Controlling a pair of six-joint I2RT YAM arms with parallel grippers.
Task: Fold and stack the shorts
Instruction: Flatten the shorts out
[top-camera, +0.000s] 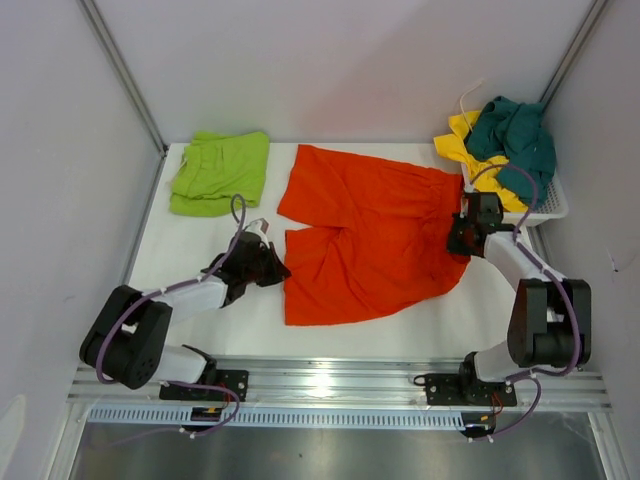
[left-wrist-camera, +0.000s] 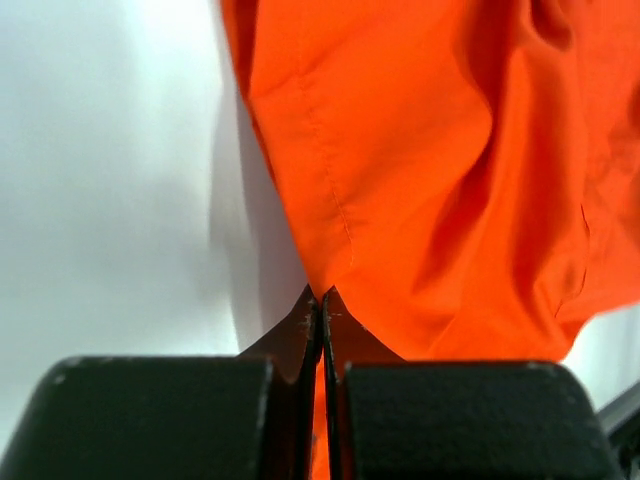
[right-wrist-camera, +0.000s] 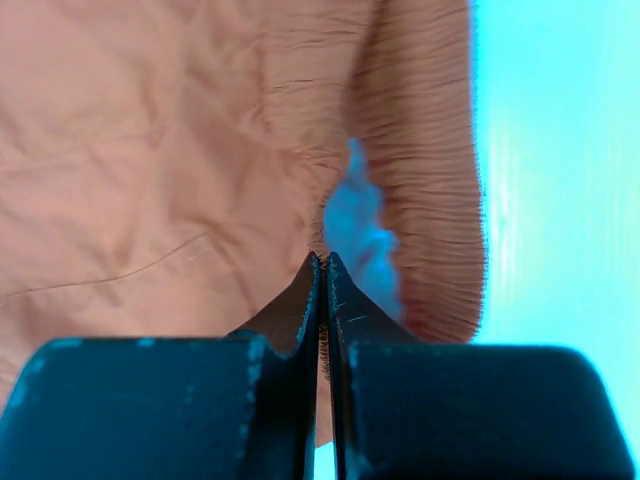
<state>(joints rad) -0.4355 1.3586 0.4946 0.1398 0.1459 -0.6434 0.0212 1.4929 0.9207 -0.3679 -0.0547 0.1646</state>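
My left tool (left-wrist-camera: 322, 298) pinches a leg hem of the bright orange cloth shorts (top-camera: 370, 235), my right tool (right-wrist-camera: 322, 262) their gathered waistband; they lie spread out, creased.

White table top (top-camera: 440, 322), flat and plain, across the middle of the top view. At its far right corner, white plastic mesh basket (top-camera: 552, 207), near the right wall (top-camera: 612, 150). Pale grey walls on the other sides too: back wall (top-camera: 340, 60), left wall (top-camera: 55, 150). Two slanted metal posts, left post (top-camera: 122, 72) and right post (top-camera: 573, 48), in the far corners. Along the near edge, shiny aluminium rail (top-camera: 330, 378); just below it, grey slotted duct (top-camera: 320, 414). At the very bottom, dull metal sheet (top-camera: 330, 455).
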